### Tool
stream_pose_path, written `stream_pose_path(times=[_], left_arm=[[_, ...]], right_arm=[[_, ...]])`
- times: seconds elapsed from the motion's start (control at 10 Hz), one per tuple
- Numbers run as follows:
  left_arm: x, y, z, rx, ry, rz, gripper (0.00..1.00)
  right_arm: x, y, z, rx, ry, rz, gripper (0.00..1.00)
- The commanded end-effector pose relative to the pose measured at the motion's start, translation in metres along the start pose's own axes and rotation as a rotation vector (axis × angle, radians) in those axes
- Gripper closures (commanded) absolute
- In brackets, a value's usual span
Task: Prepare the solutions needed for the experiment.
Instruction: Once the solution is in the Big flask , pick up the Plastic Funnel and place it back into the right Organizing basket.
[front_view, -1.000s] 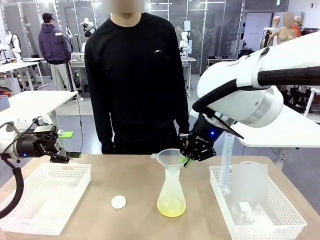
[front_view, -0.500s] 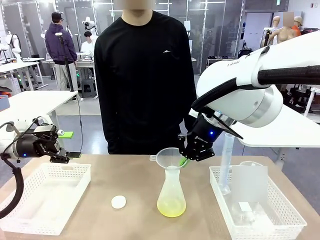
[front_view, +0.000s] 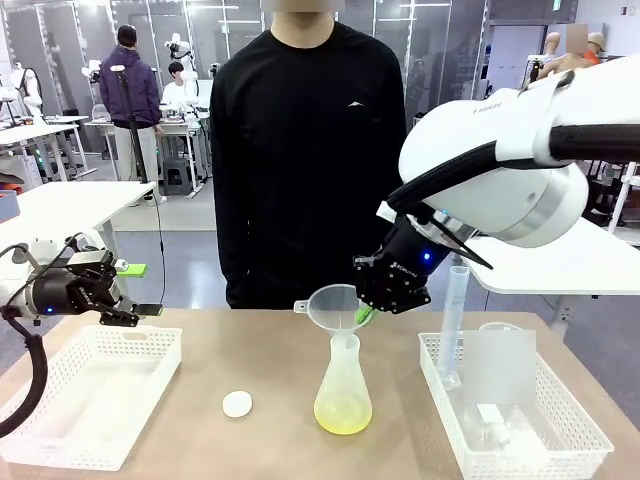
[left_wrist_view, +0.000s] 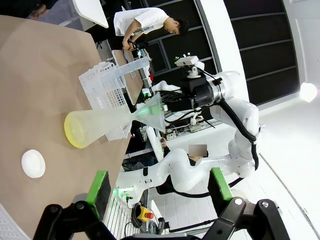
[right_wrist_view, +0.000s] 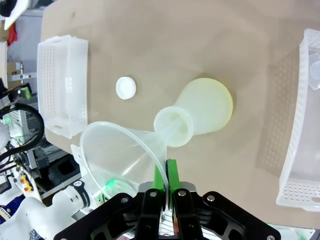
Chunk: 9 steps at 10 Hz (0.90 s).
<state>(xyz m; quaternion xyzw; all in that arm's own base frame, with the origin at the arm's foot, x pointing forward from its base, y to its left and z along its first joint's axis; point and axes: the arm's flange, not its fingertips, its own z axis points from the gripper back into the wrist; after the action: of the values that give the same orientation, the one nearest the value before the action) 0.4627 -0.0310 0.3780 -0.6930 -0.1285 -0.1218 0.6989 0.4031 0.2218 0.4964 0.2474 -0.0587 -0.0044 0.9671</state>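
Front view: pale yellow-green solution (front_view: 343, 418) pools in flask (front_view: 343, 372); right fingers (front_view: 364, 316) pinch funnel (front_view: 333, 302), left fingers (left_wrist_view: 98, 186) apart.

The table (front_view: 270, 350) has a tan top. One white perforated basket (front_view: 160, 392) sits at the left edge, and a second basket (front_view: 578, 402) sits at the right edge. A frosted conical flask (front_view: 343, 372) stands between them near the middle and holds the solution (front_view: 343, 416). A white disc (front_view: 237, 403) lies to its left, not touching it.
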Motion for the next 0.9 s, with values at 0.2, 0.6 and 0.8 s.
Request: stream_pose_path(times=[0.2,0.6,0.8], left_arm=[[-0.001,-0.003,0.000,-0.004,-0.005,-0.002,0.00],[-0.001,-0.003,0.000,-0.004,-0.005,-0.002,0.00],[-0.001,-0.003,0.000,-0.004,-0.005,-0.002,0.00]], right_arm=[[-0.033,0.022,0.029,-0.008,-0.054,0.065,1.00],[-0.045,0.032,0.055,-0.022,-0.121,0.100,1.00],[-0.047,0.033,0.062,-0.036,-0.120,0.107,1.00]])
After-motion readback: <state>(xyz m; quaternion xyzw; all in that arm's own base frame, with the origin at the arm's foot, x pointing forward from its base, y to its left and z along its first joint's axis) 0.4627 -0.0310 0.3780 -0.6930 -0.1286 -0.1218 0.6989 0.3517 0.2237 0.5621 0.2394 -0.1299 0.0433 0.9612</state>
